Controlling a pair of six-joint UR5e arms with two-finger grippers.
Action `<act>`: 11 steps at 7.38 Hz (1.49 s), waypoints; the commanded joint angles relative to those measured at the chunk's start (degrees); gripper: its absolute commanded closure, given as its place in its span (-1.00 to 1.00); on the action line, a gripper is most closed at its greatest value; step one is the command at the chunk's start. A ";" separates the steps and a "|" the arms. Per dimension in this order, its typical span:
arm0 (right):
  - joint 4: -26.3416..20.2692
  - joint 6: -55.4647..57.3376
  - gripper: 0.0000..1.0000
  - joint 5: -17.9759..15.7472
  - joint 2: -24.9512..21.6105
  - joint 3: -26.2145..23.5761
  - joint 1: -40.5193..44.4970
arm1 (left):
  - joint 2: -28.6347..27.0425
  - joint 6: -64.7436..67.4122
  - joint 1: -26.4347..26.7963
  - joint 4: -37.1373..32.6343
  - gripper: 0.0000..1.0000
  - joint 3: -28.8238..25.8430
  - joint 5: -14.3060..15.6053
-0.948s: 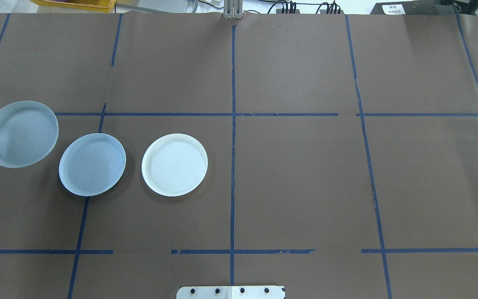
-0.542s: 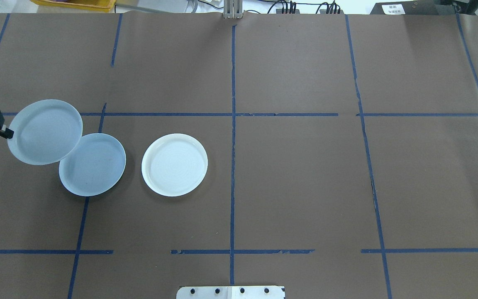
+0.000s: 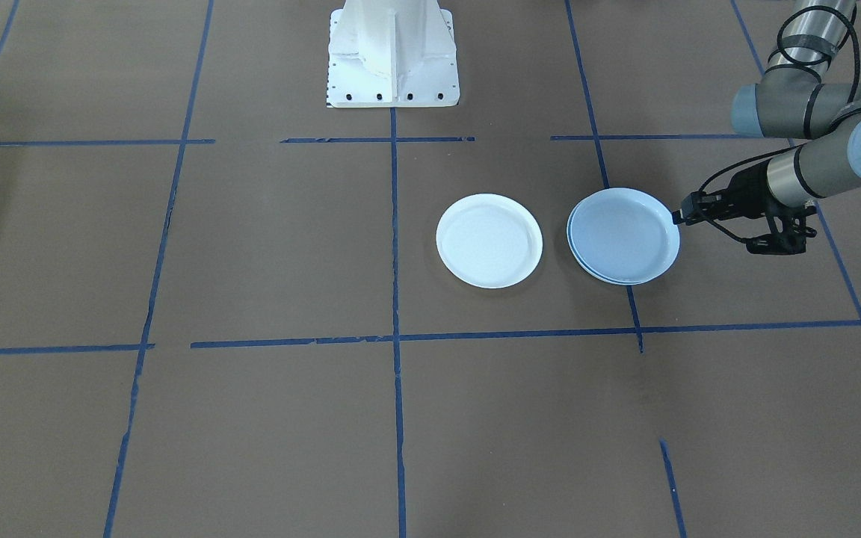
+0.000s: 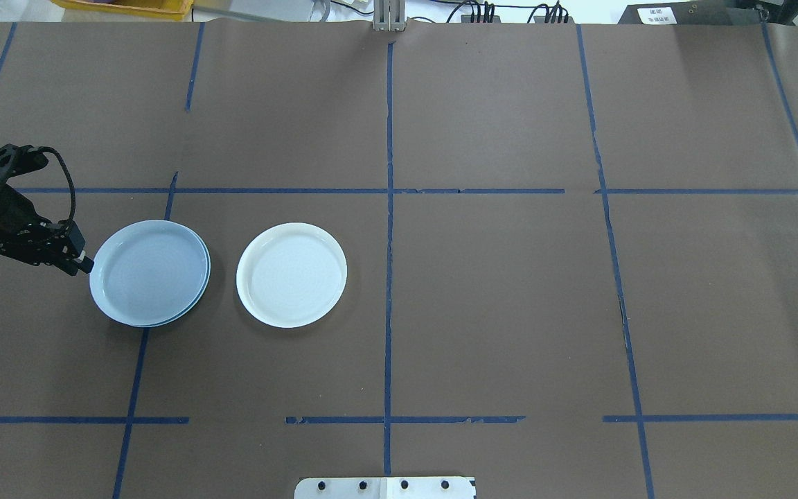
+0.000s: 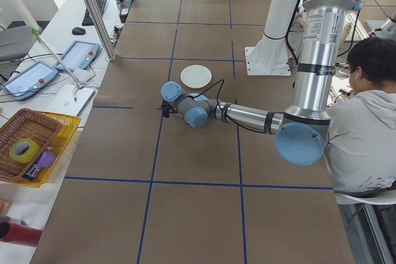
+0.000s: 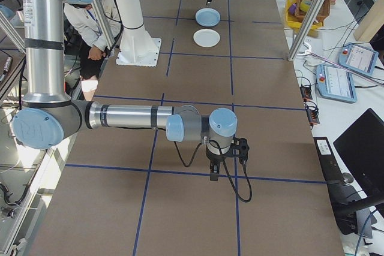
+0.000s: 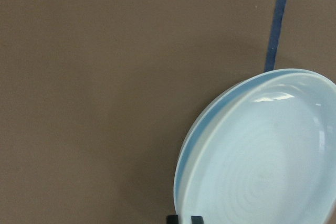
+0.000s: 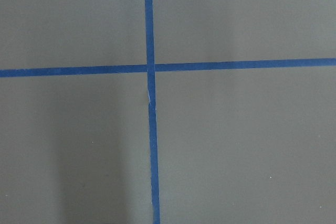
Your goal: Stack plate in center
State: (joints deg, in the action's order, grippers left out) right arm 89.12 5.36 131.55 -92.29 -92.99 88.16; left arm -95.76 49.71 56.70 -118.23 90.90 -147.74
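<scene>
Pale ridged plate point(image 4: 143, 272) pinched at rim by left fingers point(image 4: 84, 264), atop smooth blue plate point(image 4: 201, 277).

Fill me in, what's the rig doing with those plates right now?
The left gripper is at the rim of a ridged pale plate, which now sits over the smooth pale blue plate, slightly off-centre so the lower one's edge shows. Whether the gripper has let go yet is unclear. The white plate lies alone beside the stack, untouched. The right gripper hangs far off over bare table; I cannot tell its state.
</scene>
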 commanded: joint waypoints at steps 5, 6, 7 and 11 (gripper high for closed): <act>0.00 -0.09 -1.00 0.02 0.00 0.00 0.00 | -11.71 27.77 -12.20 0.02 -0.99 1.91 14.75; 0.00 0.00 -1.00 0.03 0.00 0.00 0.00 | -12.95 30.07 -13.10 0.02 -0.99 2.08 14.85; 0.00 0.00 -1.00 -0.06 0.00 0.00 0.00 | -14.26 31.58 -13.98 0.02 -0.99 2.17 14.85; 0.00 0.00 -1.00 -0.06 0.00 0.00 0.00 | -14.80 31.94 -17.85 -0.16 -0.99 1.21 16.61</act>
State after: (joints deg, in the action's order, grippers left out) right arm 89.12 5.36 131.55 -92.28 -92.99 88.15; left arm -110.51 81.55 39.89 -118.29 92.25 -131.19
